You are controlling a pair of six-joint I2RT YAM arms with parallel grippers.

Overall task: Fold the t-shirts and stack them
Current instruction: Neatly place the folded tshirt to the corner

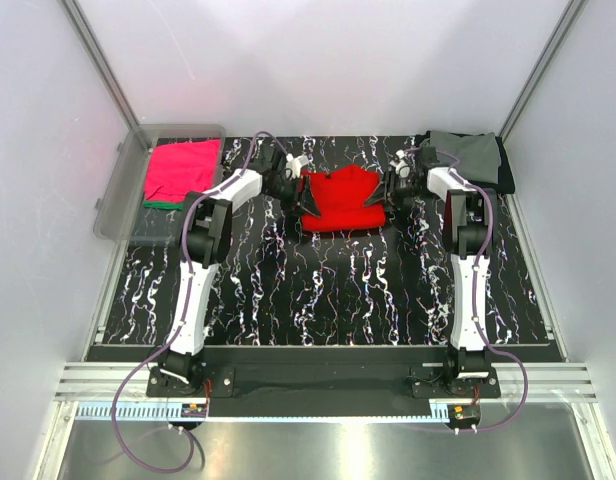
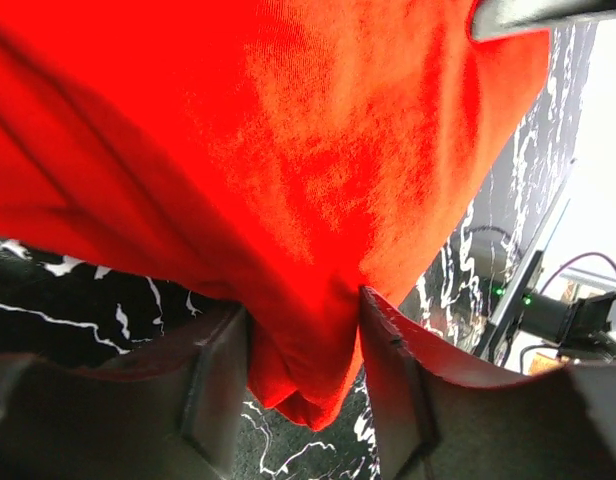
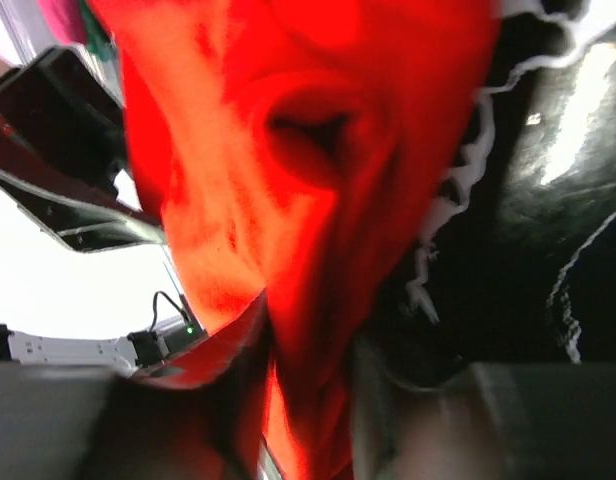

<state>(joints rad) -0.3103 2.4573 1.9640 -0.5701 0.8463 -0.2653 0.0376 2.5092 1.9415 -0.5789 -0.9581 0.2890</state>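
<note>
Bright red soft cloth t-shirt [image 1: 338, 200] on a black bench [image 1: 328, 300] veined with white marbling.
The red is plain and unpatterned, and turns orange where light strikes its folds. Left: a plain magenta-pink cloth t-shirt [image 1: 180, 168] edged below by green cloth [image 1: 160, 204], inside a smoky clear plastic bin [image 1: 113, 200]. Right: a plain grey cloth t-shirt [image 1: 466, 152] over a black cloth t-shirt [image 1: 504, 168]. The left arm [image 1: 193, 300] and right arm [image 1: 470, 300] are white with black joints.

Five t-shirts on the black marbled surface [image 1: 328, 300]: one red t-shirt [image 1: 338, 200] midway along the far edge; one pink t-shirt [image 1: 181, 168] over one green t-shirt [image 1: 160, 205] in the single clear bin [image 1: 110, 205] at the far left corner; one grey t-shirt [image 1: 466, 150] over one black t-shirt [image 1: 504, 172] at the far right corner. Two arms: left arm [image 1: 198, 270], right arm [image 1: 470, 280].
</note>
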